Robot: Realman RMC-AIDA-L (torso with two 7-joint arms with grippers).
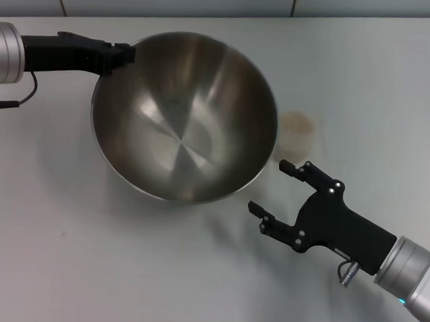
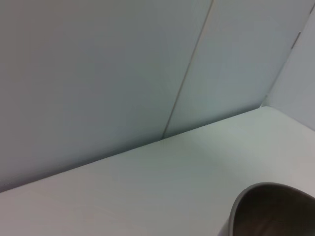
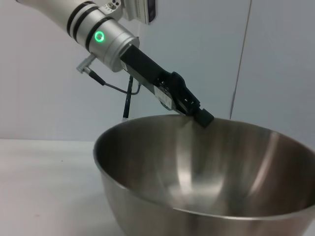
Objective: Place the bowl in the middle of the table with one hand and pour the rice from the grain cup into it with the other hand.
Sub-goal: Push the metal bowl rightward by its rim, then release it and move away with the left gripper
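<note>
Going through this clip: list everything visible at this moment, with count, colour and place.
bowl: one, shiny steel, tilted, middle of the table, empty inside.
grain cup: one, clear plastic, just beside the bowl on the robot's right, standing on the table.
rice: one pale heap, inside the grain cup.
table: one, white, under everything.
wall panels: pale grey, behind the table.
left gripper: one, black, shut on the bowl's far-left rim.
right gripper: one, black, open, near the cup, touching nothing.
</note>
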